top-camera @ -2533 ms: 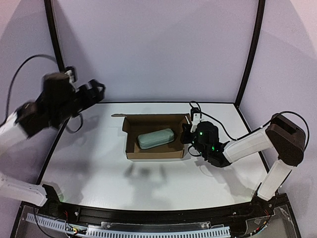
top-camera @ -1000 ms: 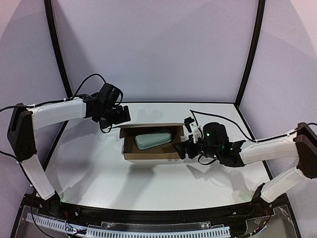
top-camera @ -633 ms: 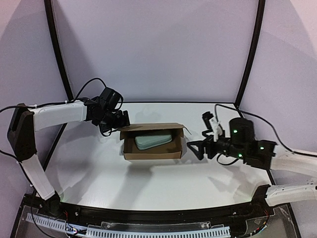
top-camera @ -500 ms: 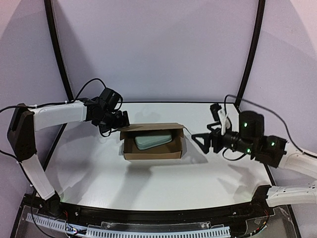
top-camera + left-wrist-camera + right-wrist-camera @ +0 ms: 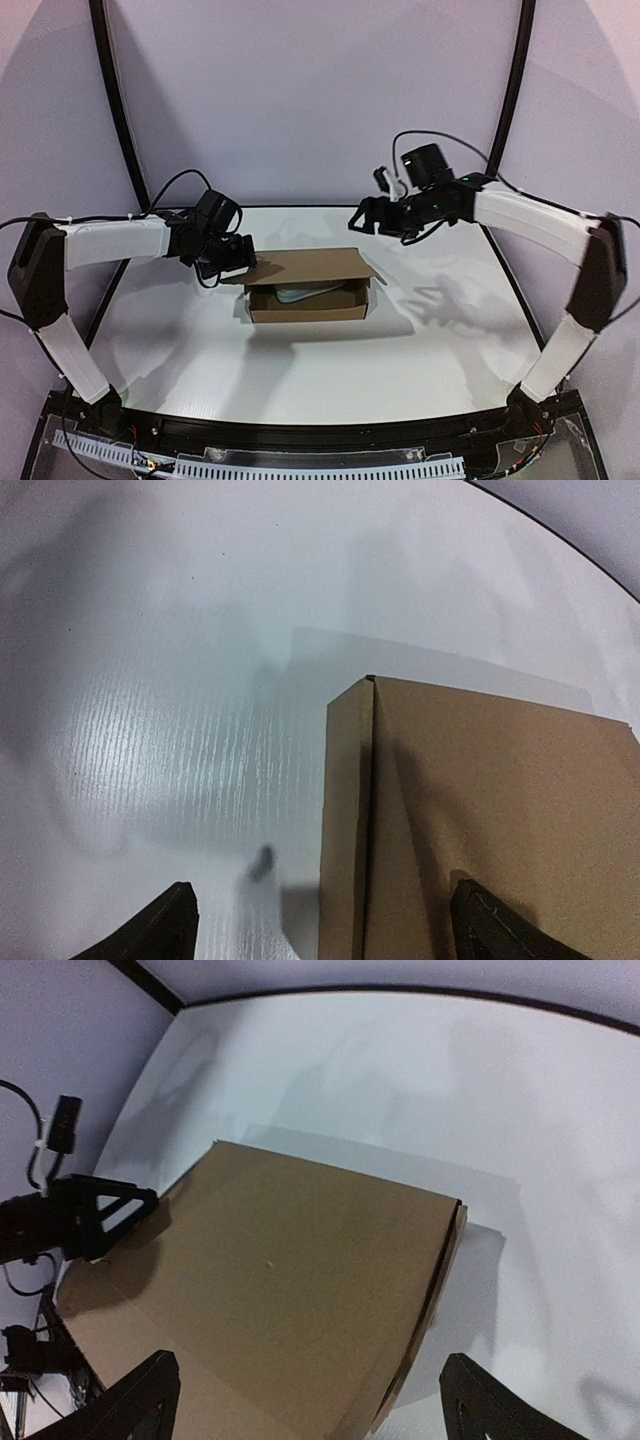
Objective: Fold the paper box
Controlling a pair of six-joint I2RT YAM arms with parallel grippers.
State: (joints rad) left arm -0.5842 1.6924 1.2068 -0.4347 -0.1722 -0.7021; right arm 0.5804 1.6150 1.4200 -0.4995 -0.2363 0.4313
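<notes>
The paper box (image 5: 305, 266) sits mid-table, its brown lid tilted down over the tray with a gap at the front. Through that gap a pale grey-green case (image 5: 300, 293) shows. My left gripper (image 5: 240, 258) is at the lid's rear left corner, open; in the left wrist view the left gripper (image 5: 325, 935) straddles the left edge of the lid (image 5: 480, 780). My right gripper (image 5: 362, 216) hangs open above and behind the box's right rear corner, touching nothing. Seen from the right wrist, the right gripper (image 5: 310, 1400) looks down on the lid (image 5: 290, 1270).
The white table (image 5: 450, 330) ends at a black curved rim at the back. Purple walls and two black posts (image 5: 505, 110) enclose it. The left gripper (image 5: 90, 1215) and its cable show at the lid's far corner in the right wrist view.
The lid has swung forward and down over the tray, hiding most of the case. My right arm rose and drew back from the box's right side. My left gripper stayed near the lid's rear left corner.
</notes>
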